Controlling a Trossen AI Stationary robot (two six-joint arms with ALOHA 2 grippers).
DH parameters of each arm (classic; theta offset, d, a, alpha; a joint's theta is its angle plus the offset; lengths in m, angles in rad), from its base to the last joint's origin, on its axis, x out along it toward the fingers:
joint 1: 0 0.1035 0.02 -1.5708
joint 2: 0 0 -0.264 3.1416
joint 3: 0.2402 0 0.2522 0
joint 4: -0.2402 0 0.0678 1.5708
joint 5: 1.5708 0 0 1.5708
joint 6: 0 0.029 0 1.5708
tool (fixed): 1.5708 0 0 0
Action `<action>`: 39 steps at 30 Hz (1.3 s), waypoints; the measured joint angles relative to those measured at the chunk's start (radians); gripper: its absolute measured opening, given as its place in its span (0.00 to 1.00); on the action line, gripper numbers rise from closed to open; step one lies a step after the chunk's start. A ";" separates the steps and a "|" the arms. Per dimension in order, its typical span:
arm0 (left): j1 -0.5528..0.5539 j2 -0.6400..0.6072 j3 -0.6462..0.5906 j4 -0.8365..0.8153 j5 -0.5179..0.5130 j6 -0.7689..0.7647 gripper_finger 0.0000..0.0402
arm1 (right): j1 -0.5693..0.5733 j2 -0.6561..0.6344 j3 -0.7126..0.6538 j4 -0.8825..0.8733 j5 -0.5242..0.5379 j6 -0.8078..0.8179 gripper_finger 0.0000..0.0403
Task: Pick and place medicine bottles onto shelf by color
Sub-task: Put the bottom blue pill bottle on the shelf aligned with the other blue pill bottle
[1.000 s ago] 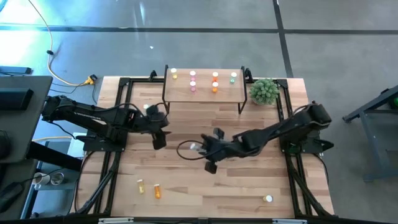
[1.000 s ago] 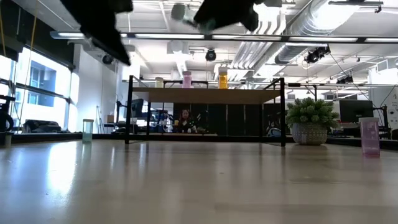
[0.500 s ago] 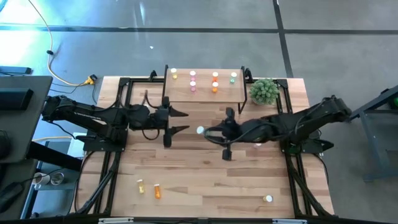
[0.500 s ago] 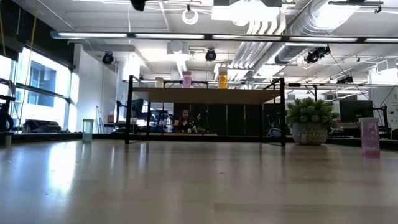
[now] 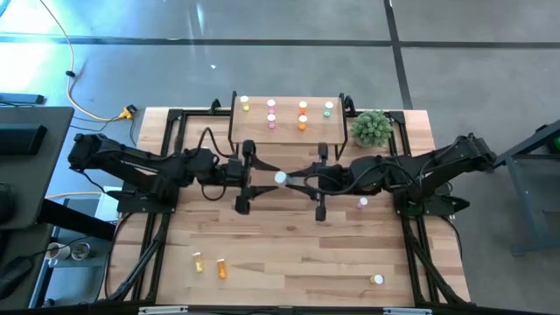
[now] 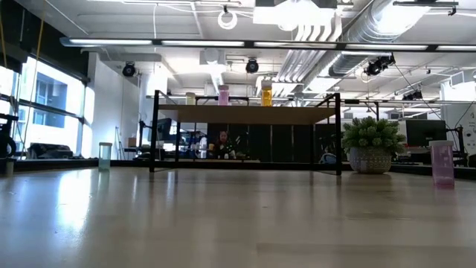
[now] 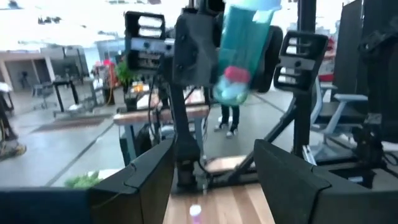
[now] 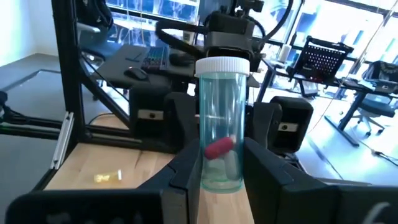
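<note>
Light-wood plank tabletop (image 5: pixel 289 245) framed by black metal rails supports the work area, on a grey concrete floor.

Held item: a clear teal-tinted plastic cylindrical medicine bottle (image 8: pixel 219 121) with a ribbed white screw cap. A pink-red capsule and a pale pill lie at its base. No label or writing can be read on it. It hangs above the table centre, in front of the shelf.

Right gripper (image 8: pixel 214 165): two dark, matte, angular fingers clamped on the lower body of the bottle, cap pointing away from the wrist. In the high view this gripper (image 5: pixel 297 179) meets the left gripper at mid-table.

Left gripper (image 7: pixel 211 168): fingers spread apart, facing the bottle (image 7: pixel 239 53), which sits beyond the fingertips and apart from them.

Low light-wood rectangular shelf (image 5: pixel 287 131) on thin black legs stands at the far edge and carries six small white-capped bottles: yellow, pink, orange, green.

On the tabletop: a small pink bottle (image 5: pixel 362 203) near the right arm, a yellow bottle (image 5: pixel 198 261) and an orange bottle (image 5: pixel 220 268) lying near the front left, and a white-capped bottle (image 5: pixel 377 279) at front right.

Green bushy potted plant (image 5: pixel 372 128) stands beside the shelf.
</note>
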 joint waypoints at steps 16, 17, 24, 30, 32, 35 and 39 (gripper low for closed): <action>-0.009 0.072 0.000 0.223 0.085 0.022 0.52 | -0.003 0.007 0.000 -0.065 -0.004 0.121 0.21; -0.012 0.072 0.000 0.232 0.085 0.022 0.52 | -0.003 0.012 0.000 -0.065 -0.003 0.127 0.21; -0.022 0.072 0.000 0.240 0.082 0.022 0.52 | -0.004 0.069 0.000 -0.012 0.007 0.130 0.21; -0.022 0.072 0.000 0.215 0.081 0.022 0.52 | -0.004 0.076 0.000 0.025 0.007 0.128 0.21; -0.022 0.072 0.000 0.215 0.081 0.022 0.52 | 0.000 0.076 0.000 0.030 0.008 0.128 0.21; -0.022 0.072 0.000 0.214 0.081 0.029 0.52 | 0.011 0.079 0.000 0.035 0.008 0.128 0.21; -0.023 0.072 0.000 0.216 0.081 0.039 0.52 | 0.015 0.089 0.000 0.040 0.008 0.128 0.21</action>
